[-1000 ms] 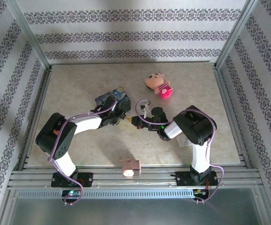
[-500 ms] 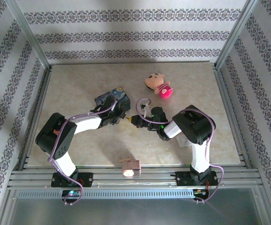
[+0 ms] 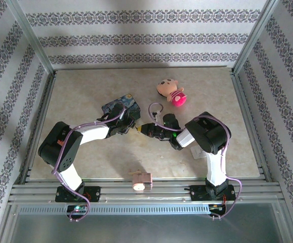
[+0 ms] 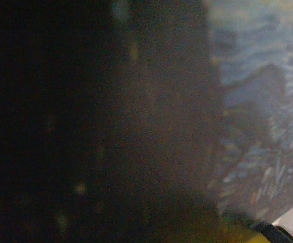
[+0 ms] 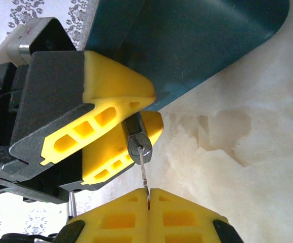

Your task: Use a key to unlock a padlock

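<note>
Left jaws pinching padlock point(image 5: 137, 144), right jaws clamping key point(image 5: 144, 174), tin point(image 5: 197, 40) at 12 o'clock, open surface point(image 5: 247, 167) at 3 o'clock, padlock mostly hidden

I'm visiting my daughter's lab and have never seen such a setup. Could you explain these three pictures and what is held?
These are two robot arms bolted at the near edge of a table. The wide picture comes from a fixed camera above and behind them: left arm on the left, right arm on the right. The other two come from wrist cameras. On the table lie a blue painted tin and a pink plush toy. In the right wrist picture, the left arm's yellow jaws clamp a tiny padlock, and the right arm's jaws pinch a key whose tip sits in its keyhole. The left wrist picture is mostly dark blur, with the tin's blue paint at right.
</note>
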`<state>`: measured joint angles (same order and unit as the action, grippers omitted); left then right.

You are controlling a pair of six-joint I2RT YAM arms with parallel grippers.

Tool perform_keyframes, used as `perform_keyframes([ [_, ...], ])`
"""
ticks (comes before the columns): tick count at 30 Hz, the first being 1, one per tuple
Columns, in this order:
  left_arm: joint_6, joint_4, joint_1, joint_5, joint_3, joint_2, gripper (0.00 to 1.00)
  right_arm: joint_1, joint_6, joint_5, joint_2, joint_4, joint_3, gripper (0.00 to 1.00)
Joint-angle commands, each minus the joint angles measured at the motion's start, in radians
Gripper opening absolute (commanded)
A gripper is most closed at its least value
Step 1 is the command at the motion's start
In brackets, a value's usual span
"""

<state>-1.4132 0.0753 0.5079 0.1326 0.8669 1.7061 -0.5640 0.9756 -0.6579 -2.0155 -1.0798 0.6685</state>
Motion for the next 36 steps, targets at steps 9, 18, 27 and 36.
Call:
perform_keyframes([
  [9,0.032,-0.043,0.016,0.175,-0.012,-0.016,0.04,0.038,0.059,-0.066,0.004,-0.058,0.078,0.00],
  [18,0.023,-0.032,0.015,0.185,-0.015,-0.019,0.04,0.032,0.106,-0.102,0.001,-0.066,0.103,0.00],
  [27,0.000,-0.004,0.017,0.174,-0.028,-0.013,0.04,0.018,0.102,-0.072,-0.001,-0.071,0.089,0.00],
  [36,-0.069,0.085,0.016,0.146,-0.064,0.010,0.04,-0.004,0.072,0.000,-0.005,-0.075,0.069,0.00],
])
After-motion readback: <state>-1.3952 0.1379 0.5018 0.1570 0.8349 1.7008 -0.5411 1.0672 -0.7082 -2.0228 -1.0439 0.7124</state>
